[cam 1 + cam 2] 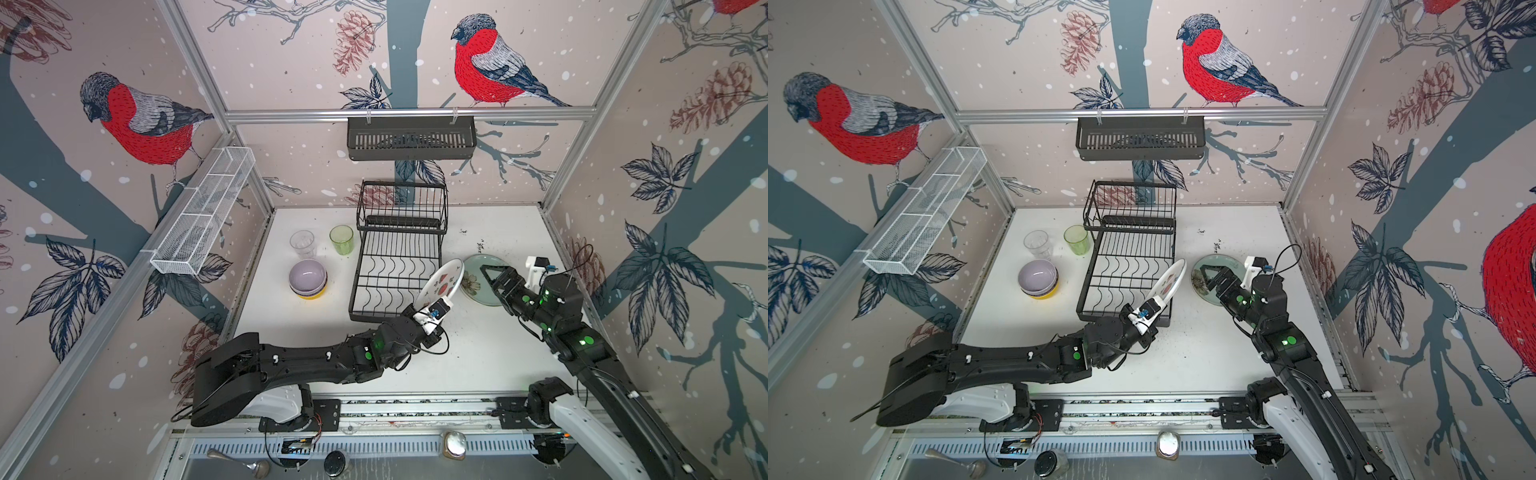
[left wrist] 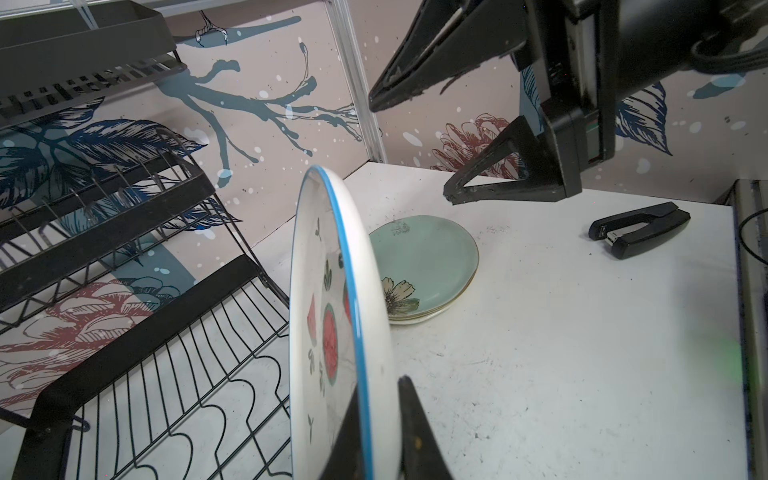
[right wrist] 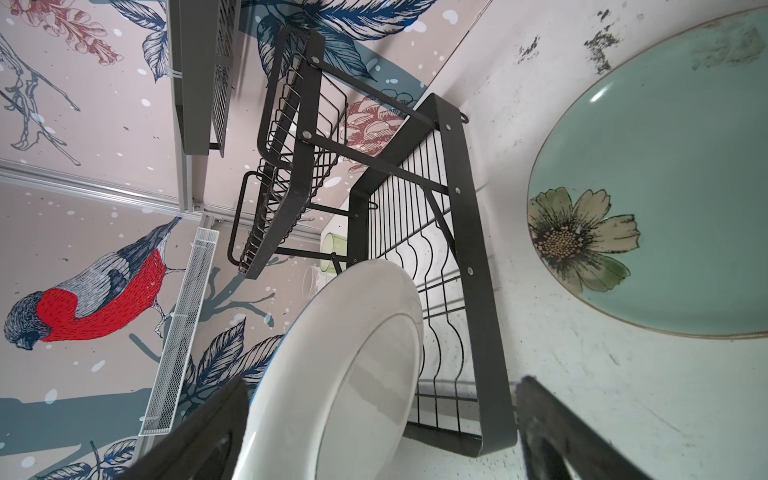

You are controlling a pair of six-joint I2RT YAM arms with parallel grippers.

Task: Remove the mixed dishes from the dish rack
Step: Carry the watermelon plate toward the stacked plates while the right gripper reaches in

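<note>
Left gripper (image 2: pixel 380 411) pinches watermelon plate (image 2: pixel 328 332) upright, face toward dish rack (image 3: pixel 467 249); right gripper (image 1: pixel 495 277) spread.

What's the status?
Left gripper shut on watermelon plate, on edge beside rack. Right gripper open, by mint plate. Rack empty. Nothing in the way.

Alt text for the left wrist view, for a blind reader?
The left gripper clamps the watermelon-print plate on edge by its rim, next to the black dish rack. Beyond, the mint plate tops a stack on the white table, the right gripper hovers open, and a black stapler lies nearby.
</note>
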